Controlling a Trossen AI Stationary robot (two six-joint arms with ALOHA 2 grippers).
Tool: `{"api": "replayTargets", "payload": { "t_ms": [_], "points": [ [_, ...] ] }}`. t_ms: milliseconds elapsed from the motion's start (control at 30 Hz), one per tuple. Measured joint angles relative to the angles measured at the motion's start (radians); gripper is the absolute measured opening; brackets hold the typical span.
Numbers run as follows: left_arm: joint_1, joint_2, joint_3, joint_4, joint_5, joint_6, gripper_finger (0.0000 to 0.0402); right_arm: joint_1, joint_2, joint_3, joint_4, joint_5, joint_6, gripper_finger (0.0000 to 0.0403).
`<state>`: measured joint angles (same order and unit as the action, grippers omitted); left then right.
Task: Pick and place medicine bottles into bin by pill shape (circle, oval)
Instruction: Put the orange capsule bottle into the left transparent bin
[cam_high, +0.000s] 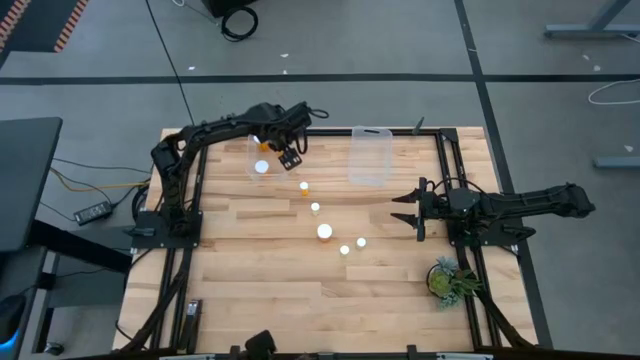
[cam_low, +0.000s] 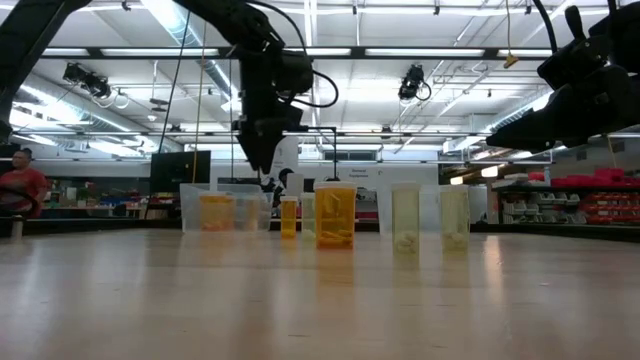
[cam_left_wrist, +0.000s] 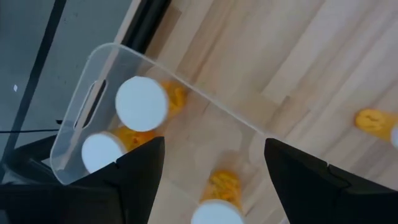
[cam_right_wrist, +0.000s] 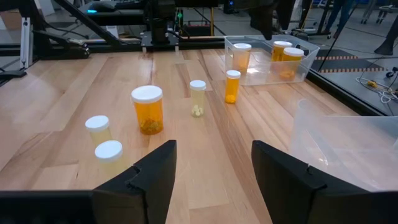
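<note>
Orange and pale yellow bottles (cam_right_wrist: 147, 109) standing mid-bench, five awaiting sorting; three sitting in 11 o'clock bin (cam_left_wrist: 93, 93). Left gripper (cam_left_wrist: 214, 155) hovering above it, fingers open, empty. Right gripper (cam_right_wrist: 213, 163) waiting at 3 o'clock, fingers open.

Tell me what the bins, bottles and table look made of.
Bins: clear glossy plastic, seemingly; contents show through.
Bottles: translucent orange or pale yellow plastic, pills visible, matte white caps.
Table: pale wood, plank seams and grain; slightly glossy in the low view.
</note>
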<state>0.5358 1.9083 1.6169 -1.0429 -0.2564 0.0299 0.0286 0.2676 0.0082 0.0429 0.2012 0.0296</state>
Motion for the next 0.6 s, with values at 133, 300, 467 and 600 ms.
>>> {"api": "replayTargets", "payload": {
  "t_ms": [133,300,467,600],
  "points": [
    [-0.026,0.000,0.000,0.000,0.000,0.000,0.0286,0.000,0.000,0.000,0.000,0.000,0.000,0.0216],
    [-0.054,0.000,0.000,0.001,0.000,-0.001,0.0286,0.000,0.000,0.000,0.000,0.000,0.000,0.0216],
    [-0.081,0.000,0.000,0.001,0.000,-0.006,0.0286,0.000,0.000,0.000,0.000,0.000,0.000,0.0216],
    [-0.099,0.001,0.000,0.004,0.032,-0.021,0.0286,0.000,0.000,0.000,0.000,0.000,0.000,0.0216]
  ]
}}
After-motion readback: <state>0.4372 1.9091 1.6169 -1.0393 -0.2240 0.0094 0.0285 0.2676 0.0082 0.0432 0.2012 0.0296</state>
